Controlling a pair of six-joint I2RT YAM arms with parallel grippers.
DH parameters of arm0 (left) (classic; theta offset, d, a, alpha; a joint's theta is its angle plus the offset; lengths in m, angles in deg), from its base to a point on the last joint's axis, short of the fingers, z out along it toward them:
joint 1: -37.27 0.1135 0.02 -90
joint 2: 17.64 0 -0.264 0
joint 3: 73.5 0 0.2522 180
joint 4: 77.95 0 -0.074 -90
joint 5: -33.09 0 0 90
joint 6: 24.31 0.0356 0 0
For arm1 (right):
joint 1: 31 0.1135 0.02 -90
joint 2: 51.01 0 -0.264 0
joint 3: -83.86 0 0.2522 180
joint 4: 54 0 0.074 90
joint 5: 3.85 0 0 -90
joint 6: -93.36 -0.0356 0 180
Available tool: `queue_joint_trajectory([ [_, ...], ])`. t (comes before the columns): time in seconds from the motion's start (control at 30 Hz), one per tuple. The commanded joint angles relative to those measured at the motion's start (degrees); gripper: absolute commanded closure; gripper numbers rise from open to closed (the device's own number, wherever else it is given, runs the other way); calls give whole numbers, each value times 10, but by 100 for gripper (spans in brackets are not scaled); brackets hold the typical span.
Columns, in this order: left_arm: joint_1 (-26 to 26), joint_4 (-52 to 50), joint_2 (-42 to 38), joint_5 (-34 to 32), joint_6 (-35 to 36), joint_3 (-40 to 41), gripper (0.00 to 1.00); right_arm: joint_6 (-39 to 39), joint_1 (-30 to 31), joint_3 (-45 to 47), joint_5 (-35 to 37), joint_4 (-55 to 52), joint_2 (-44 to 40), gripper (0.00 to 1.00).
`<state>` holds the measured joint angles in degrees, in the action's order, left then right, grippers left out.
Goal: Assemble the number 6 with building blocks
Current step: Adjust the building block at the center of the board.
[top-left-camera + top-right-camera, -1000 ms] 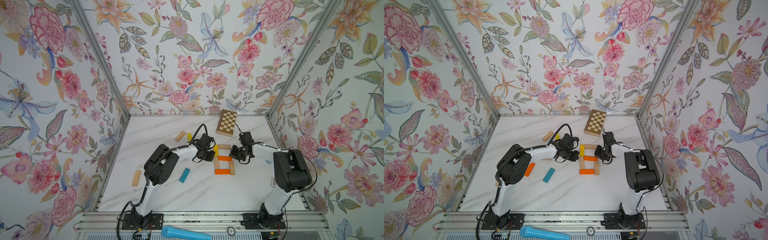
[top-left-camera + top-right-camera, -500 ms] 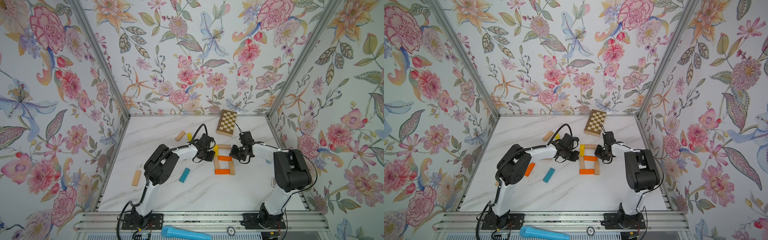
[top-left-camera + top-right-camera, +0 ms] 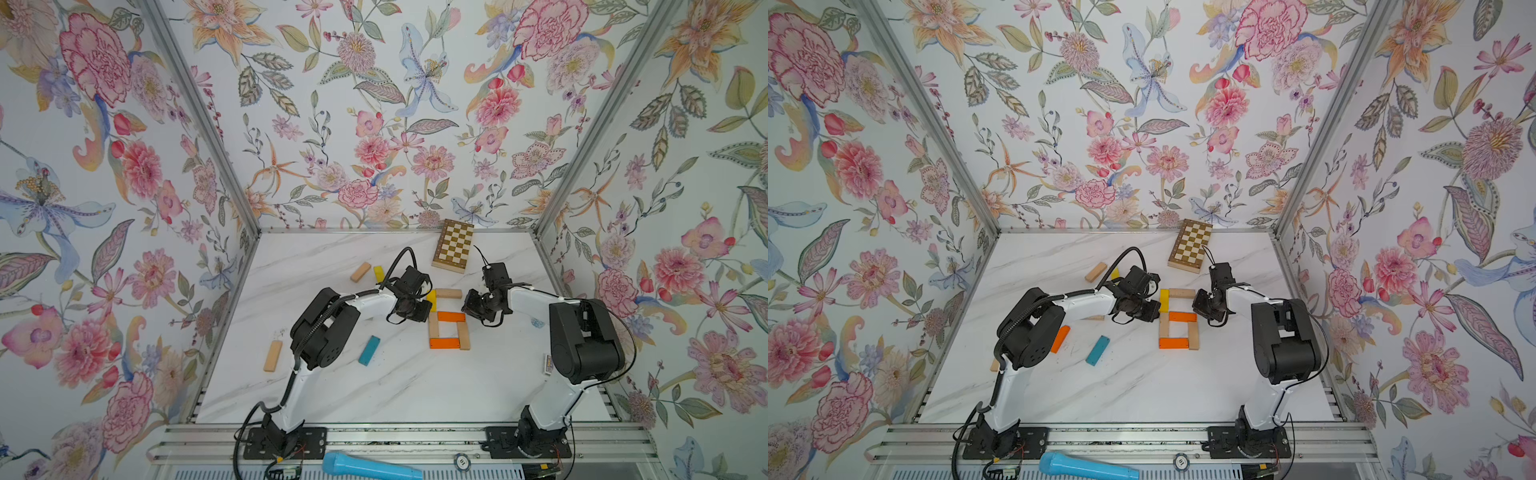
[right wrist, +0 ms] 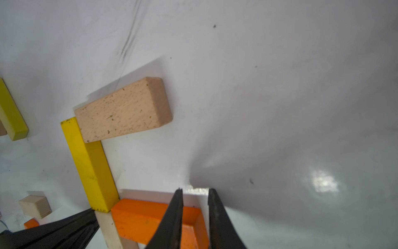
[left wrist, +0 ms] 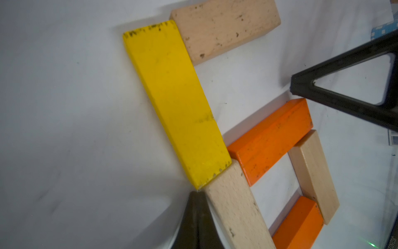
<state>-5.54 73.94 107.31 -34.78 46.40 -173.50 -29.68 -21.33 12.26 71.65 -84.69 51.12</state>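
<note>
Blocks (image 3: 451, 316) in number 6 (image 3: 433, 325) unmoved since earlier; right pincer (image 4: 195, 190) slightly parted.

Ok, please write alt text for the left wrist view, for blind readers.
Six blocks lie on a white table as the number 6: yellow stem, beige top bar, square loop of orange and beige blocks. The black tip of the left gripper sits where the stem meets the loop.

We note just the right gripper (image 4: 195, 190) fingers (image 4: 174, 220) easing slightly wider apart at the end of the upper orange block (image 4: 140, 217), gripping nothing.
</note>
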Motion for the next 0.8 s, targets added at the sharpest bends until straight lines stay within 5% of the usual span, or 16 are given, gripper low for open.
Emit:
queue_joint_trajectory([
  [0.0, -4, -20, 10, -2, 4, 6, 100, -1, -2, 7, 11, -20, -16, 76],
  [0.5, 6, -13, -15, -20, -5, 31, 100, 1, -4, 3, 22, -30, -36, 75],
  [0.77, 18, 14, -71, -37, -10, 84, 100, 9, 2, 57, 61, -47, -124, 75],
])
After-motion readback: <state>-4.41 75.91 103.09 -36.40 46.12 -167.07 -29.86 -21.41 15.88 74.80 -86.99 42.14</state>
